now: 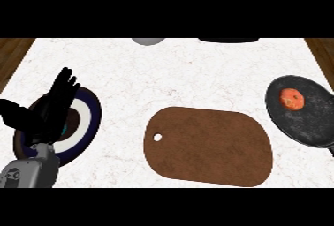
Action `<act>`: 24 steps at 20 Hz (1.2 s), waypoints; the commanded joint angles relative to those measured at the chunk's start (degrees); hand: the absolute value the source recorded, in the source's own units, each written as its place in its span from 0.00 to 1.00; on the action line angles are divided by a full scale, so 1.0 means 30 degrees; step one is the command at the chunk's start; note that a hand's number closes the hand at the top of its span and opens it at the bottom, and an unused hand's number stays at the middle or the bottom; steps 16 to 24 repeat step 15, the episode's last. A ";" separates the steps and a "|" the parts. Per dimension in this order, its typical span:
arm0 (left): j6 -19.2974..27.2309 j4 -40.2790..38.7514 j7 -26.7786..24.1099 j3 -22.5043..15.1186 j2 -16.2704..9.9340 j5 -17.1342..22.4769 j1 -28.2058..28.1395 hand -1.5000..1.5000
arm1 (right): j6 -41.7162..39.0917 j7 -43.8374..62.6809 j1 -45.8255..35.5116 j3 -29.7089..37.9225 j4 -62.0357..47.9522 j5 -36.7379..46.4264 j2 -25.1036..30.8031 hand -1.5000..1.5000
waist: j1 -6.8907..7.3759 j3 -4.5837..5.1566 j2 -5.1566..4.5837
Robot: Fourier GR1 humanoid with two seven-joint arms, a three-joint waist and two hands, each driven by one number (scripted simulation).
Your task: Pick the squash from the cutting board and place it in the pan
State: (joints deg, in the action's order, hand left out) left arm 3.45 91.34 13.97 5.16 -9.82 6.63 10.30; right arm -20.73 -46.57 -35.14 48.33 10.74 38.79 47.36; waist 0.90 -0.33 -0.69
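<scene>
Orange against the dark metal, the squash already lies in the pan at the right edge of the counter, toward the pan's far-left part, and looks roundish, with no long axis I can make out. The brown cutting board sits in the middle near side, bare of any load, its hanging hole toward the left. By the look of things the placing is done, so what remains would be little more than keeping clear. Only the left hand shows, at the far left of the view, resting with its fingers straight and spread, pointing up and away, holding nothing. It stands over a plate with dark and white rings, its grey forearm coming in from the lower left corner. From that hand the squash lies well apart to the right, across the whole board. The right hand is out of sight, though the pan is on its side, so it would be the nearer one. At the far edge a grey round thing and a dark object are partly cut off.
</scene>
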 commanded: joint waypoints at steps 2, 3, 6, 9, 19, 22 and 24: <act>0.0073 0.0213 0.0285 -0.0207 0.0184 -0.0030 -0.0106 0.50 | -0.5876 -0.1536 0.0940 0.0937 -0.0965 -0.1330 0.2667 0.00 | -0.0140 -0.0040 0.0043; 0.0214 0.0053 0.0110 0.0079 -0.0119 -0.0269 -0.0008 0.50 | -0.5730 -0.2090 0.1793 0.0838 -0.0965 -0.1341 0.2370 0.00 | -0.0176 -0.0028 0.0038; 0.0022 0.0162 0.0670 0.0302 -0.0316 0.0163 0.0516 0.50 | -0.6679 -0.2837 0.2306 0.0682 -0.0666 -0.1560 0.2596 0.00 | -0.0260 -0.0036 0.0106; -0.0007 0.0062 -0.0163 -0.0145 0.0282 -0.0065 -0.0691 0.50 | -0.6537 -0.3141 0.3120 0.0481 -0.0420 -0.1659 0.2672 0.00 | -0.0109 -0.0042 0.0085; -0.0152 0.0112 0.0090 0.0365 -0.0216 0.0183 -0.0185 0.50 | -0.6200 -0.3972 0.4402 0.0360 -0.0136 -0.2226 0.2415 0.00 | -0.0282 -0.0060 0.0095; -0.0152 0.0112 0.0090 0.0365 -0.0216 0.0183 -0.0185 0.50 | -0.6200 -0.3972 0.4402 0.0360 -0.0136 -0.2226 0.2415 0.00 | -0.0282 -0.0060 0.0095; -0.0152 0.0112 0.0090 0.0365 -0.0216 0.0183 -0.0185 0.50 | -0.6200 -0.3972 0.4402 0.0360 -0.0136 -0.2226 0.2415 0.00 | -0.0282 -0.0060 0.0095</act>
